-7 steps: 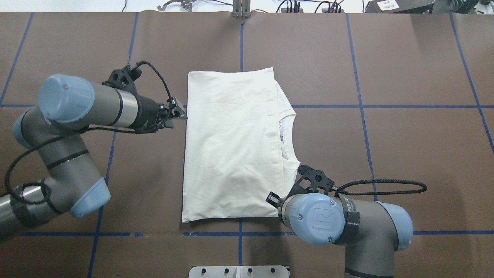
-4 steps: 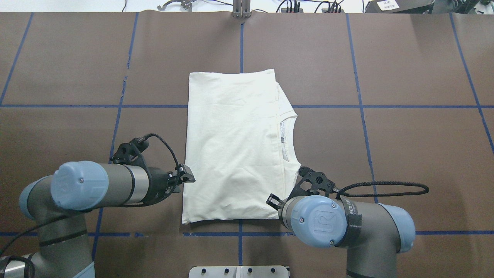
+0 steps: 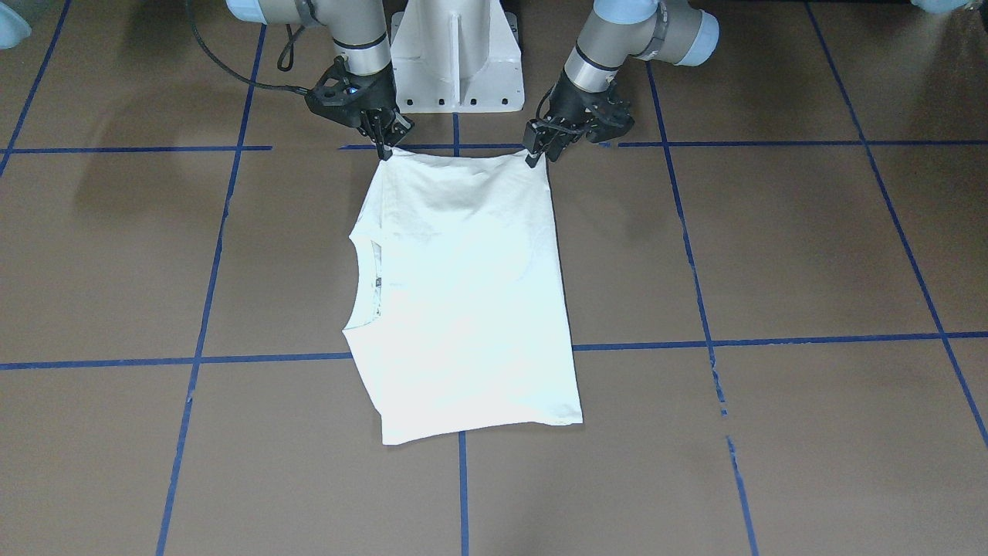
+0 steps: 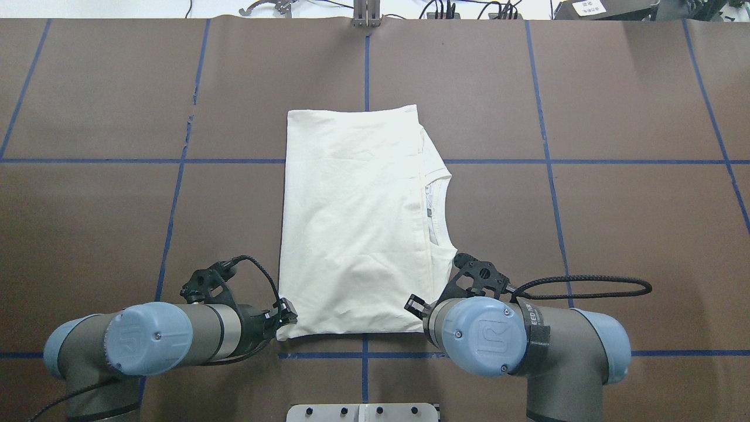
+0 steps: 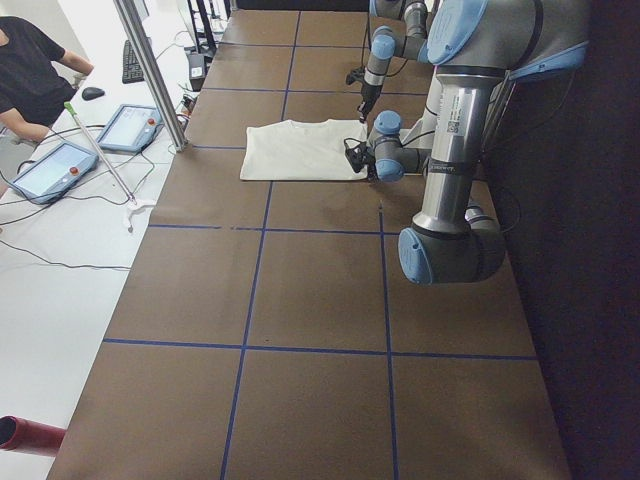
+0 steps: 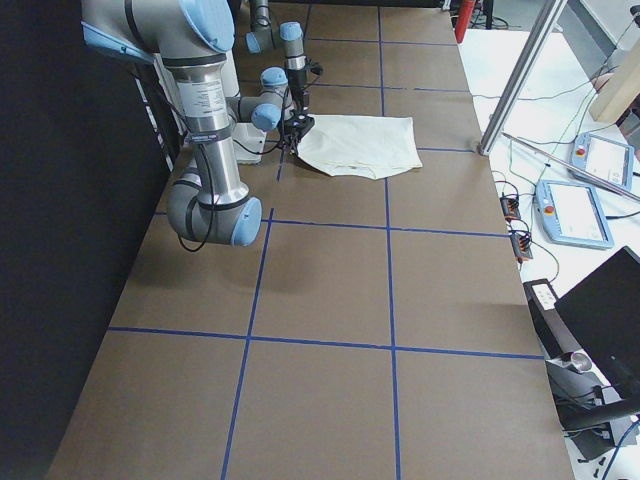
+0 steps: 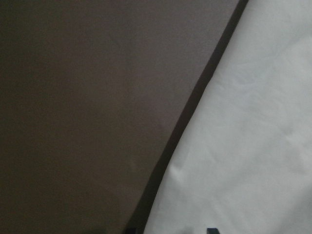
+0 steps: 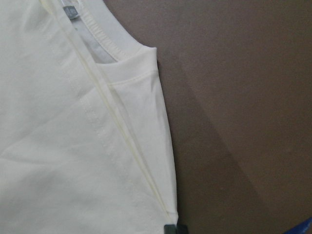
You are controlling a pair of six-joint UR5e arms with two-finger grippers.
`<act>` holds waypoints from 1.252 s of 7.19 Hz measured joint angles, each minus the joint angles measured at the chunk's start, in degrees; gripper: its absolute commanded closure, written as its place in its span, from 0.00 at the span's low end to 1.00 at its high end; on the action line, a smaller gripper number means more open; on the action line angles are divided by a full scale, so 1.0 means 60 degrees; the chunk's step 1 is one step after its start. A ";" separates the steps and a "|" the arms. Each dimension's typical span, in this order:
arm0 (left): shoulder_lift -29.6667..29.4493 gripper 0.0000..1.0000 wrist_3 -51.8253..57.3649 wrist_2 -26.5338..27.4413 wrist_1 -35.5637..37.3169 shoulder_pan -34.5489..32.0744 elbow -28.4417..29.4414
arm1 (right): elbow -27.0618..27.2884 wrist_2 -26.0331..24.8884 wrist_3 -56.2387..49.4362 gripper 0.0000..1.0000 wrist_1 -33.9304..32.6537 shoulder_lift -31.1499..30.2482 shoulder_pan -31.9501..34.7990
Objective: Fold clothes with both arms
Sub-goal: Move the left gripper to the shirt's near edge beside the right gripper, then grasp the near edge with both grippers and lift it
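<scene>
The cream shirt (image 4: 351, 223) lies folded flat, plain side up, with its ribbed neckline (image 4: 436, 205) facing right; no graphic shows. My left gripper (image 4: 287, 318) is at the shirt's near-left corner, low over the table, and its fingers look apart; in the front view it (image 3: 539, 153) is at that same corner. My right gripper (image 3: 384, 148) is pinched on the near-right corner, and its wrist (image 4: 477, 331) hides it from overhead. The right wrist view shows the shirt's shoulder seam (image 8: 122, 141) and both fingertips, closed together, at the cloth's corner. The left wrist view shows the shirt's edge (image 7: 234, 146).
The white pedestal (image 3: 455, 54) stands just behind both grippers. Blue tape lines (image 4: 548, 161) cross the brown table. An operator (image 5: 30, 70), a metal post (image 5: 150, 70) and control tablets (image 5: 60, 165) are beyond the far edge.
My left arm has swept along the shirt's left edge towards me, from near the far half down to the near-left corner. The right arm and the shirt have stayed still.
</scene>
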 measured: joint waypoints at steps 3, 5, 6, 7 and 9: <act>0.0006 1.00 -0.0018 -0.0001 0.0025 0.0175 0.0085 | 0.0000 0.0000 0.0000 1.00 0.0002 0.0000 0.0000; 0.0082 1.00 -0.0018 0.0008 0.0026 0.0216 0.0064 | 0.0015 0.0000 0.0000 1.00 0.0012 -0.0034 -0.0016; 0.0248 1.00 -0.0015 0.0013 0.0026 0.0227 -0.0146 | 0.0078 0.0000 0.0000 1.00 0.0013 -0.0111 -0.0063; 0.0399 1.00 -0.0018 0.0012 0.0026 0.0267 -0.0474 | 0.0289 -0.0003 0.0004 1.00 0.0013 -0.0285 -0.0188; 0.0500 1.00 -0.0526 0.0012 0.0088 0.0558 -0.1281 | 0.1006 -0.0039 0.0205 1.00 -0.0003 -0.0756 -0.0651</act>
